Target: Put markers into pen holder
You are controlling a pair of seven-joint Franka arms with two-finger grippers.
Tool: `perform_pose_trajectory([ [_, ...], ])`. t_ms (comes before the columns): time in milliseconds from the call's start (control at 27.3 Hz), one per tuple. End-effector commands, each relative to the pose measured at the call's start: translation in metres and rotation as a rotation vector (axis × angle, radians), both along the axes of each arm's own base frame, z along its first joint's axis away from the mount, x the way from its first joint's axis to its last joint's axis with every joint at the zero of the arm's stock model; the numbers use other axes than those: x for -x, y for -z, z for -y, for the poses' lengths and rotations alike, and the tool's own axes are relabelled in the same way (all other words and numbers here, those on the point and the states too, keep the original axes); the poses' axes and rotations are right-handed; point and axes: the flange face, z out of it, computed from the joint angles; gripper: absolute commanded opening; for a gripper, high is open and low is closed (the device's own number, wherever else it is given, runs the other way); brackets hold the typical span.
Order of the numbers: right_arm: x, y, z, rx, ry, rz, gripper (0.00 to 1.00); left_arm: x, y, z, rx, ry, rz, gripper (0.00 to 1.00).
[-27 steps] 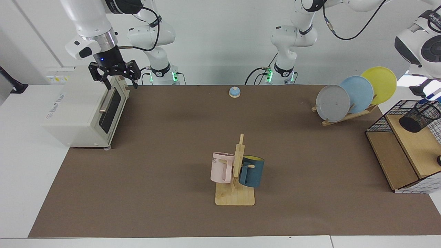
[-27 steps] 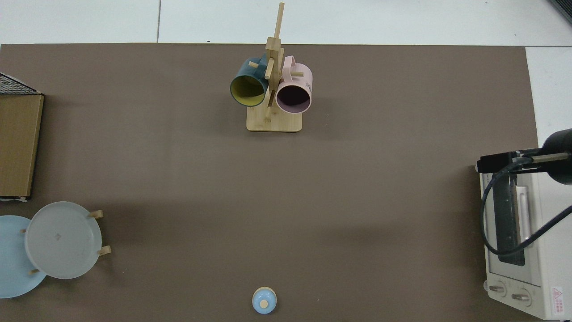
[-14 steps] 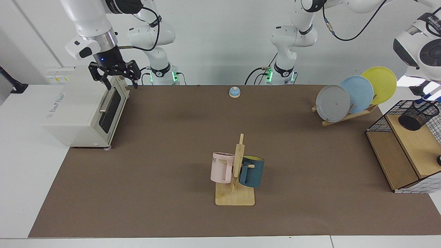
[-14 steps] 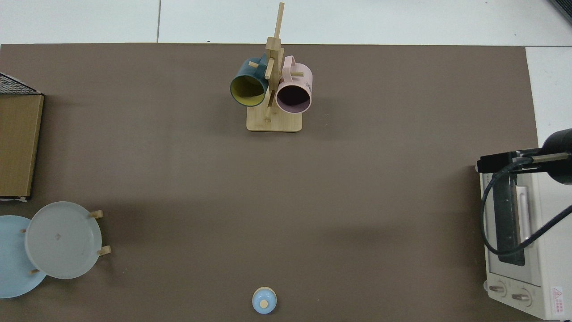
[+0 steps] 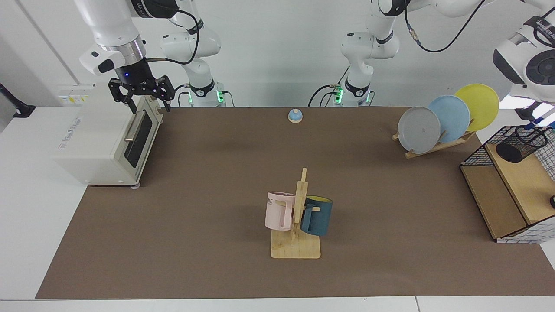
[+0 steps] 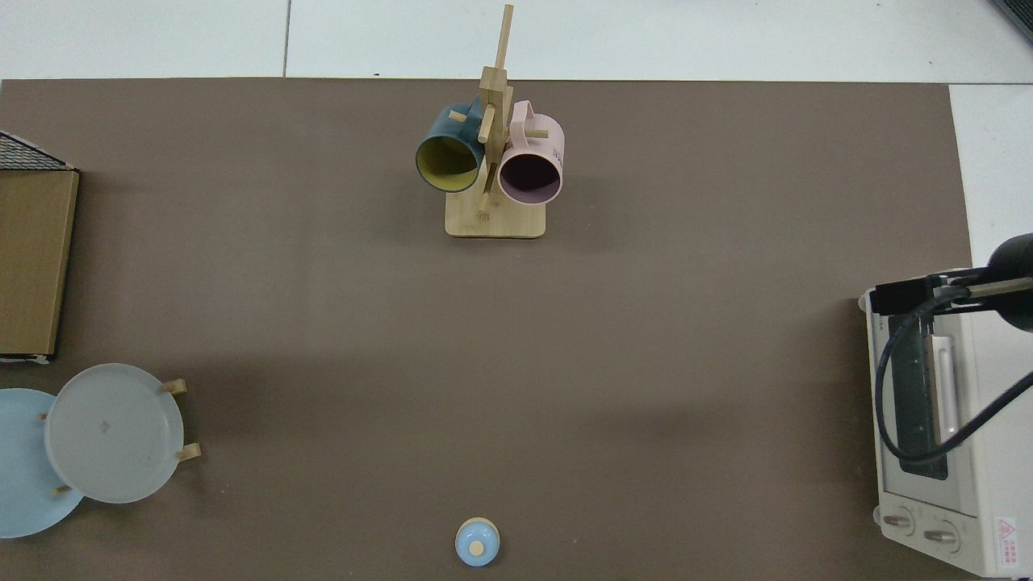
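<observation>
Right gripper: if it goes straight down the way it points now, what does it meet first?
Probably the toaster oven: the right gripper hangs open, fingers down, over the oven's top front edge by the door. Depth is unclear, so it might pass just in front.

Left gripper and marker [image 5: 540,120] largely off-frame

Black mesh pen holder [image 5: 520,145]; pink mug [image 5: 279,211], brown mat [image 5: 217,173].

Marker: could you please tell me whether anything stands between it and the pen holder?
Nothing visible does: the marker, at the left gripper by the view's edge, has its blue end just above the rim of the pen holder. The right gripper waits open above the toaster oven.
</observation>
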Motion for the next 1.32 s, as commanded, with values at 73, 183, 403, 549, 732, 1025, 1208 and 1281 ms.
perform_pose_trajectory([
  [73, 0.001, -0.004, 0.027, 0.000, -0.026, 0.000, 1.00, 0.000, -0.005, 0.002, 0.017, 0.001, 0.028, 0.00],
  [183, 0.003, -0.008, 0.026, -0.008, -0.023, 0.008, 1.00, -0.001, -0.002, 0.003, 0.036, -0.004, 0.037, 0.00],
  [403, 0.004, -0.009, 0.024, -0.007, -0.014, 0.011, 1.00, -0.003, -0.001, 0.006, 0.045, -0.011, 0.064, 0.00],
  [549, 0.005, -0.010, 0.020, -0.005, -0.024, 0.014, 1.00, -0.003, -0.001, 0.004, 0.039, -0.012, 0.061, 0.00],
  [732, 0.005, -0.010, 0.020, -0.005, -0.025, 0.013, 1.00, -0.006, -0.002, 0.006, 0.044, 0.009, 0.078, 0.00],
  [1025, 0.005, -0.010, 0.020, -0.005, -0.025, 0.014, 1.00, -0.007, -0.004, 0.009, 0.033, 0.024, 0.079, 1.00],
  [1208, 0.005, -0.010, 0.020, -0.005, -0.025, 0.014, 1.00, -0.008, -0.005, 0.009, 0.021, 0.033, 0.076, 1.00],
  [1281, 0.005, -0.010, 0.020, -0.005, -0.025, 0.013, 1.00, -0.010, -0.007, 0.014, 0.018, 0.040, 0.080, 1.00],
])
